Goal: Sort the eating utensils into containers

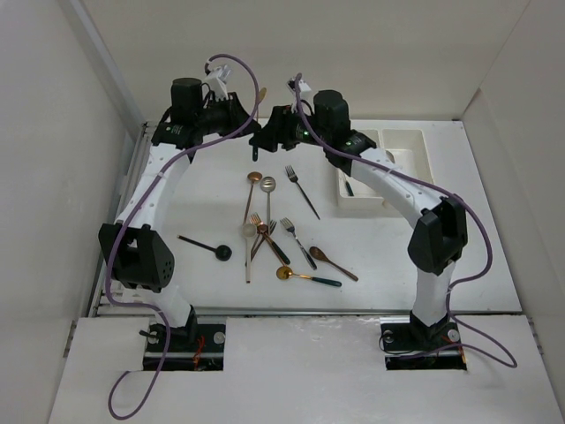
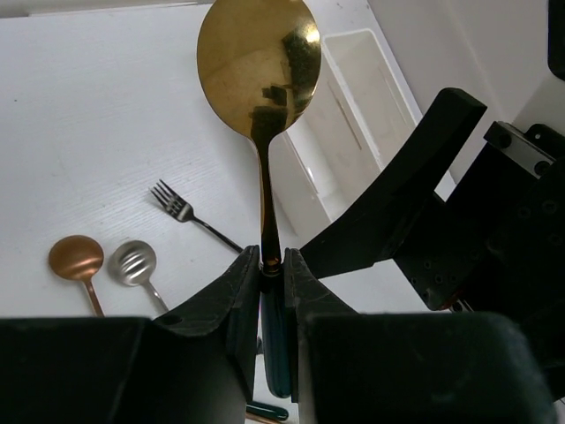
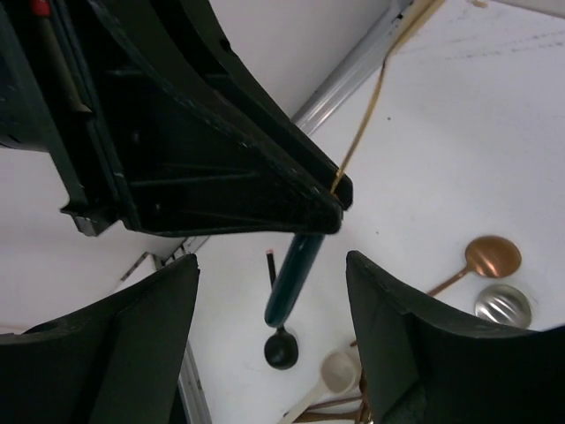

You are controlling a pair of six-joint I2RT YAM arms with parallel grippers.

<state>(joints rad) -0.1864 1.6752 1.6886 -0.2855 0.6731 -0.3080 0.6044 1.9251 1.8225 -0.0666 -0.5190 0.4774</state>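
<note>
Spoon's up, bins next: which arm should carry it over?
Right, likely. The right gripper, open, flanks the green handle of the gold spoon, and the bins lie on its side; the left gripper, shut on the spoon, is farther off.

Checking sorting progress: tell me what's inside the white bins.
One dark utensil lies in the left bin; the right arm covers much of both bins' floors.

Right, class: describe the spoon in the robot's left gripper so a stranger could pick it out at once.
Look above the far side of the white table. There the left gripper is shut on a gold spoon with a dark green handle. A similar spoon lies on the table, but this is the only utensil held in the air.
</note>
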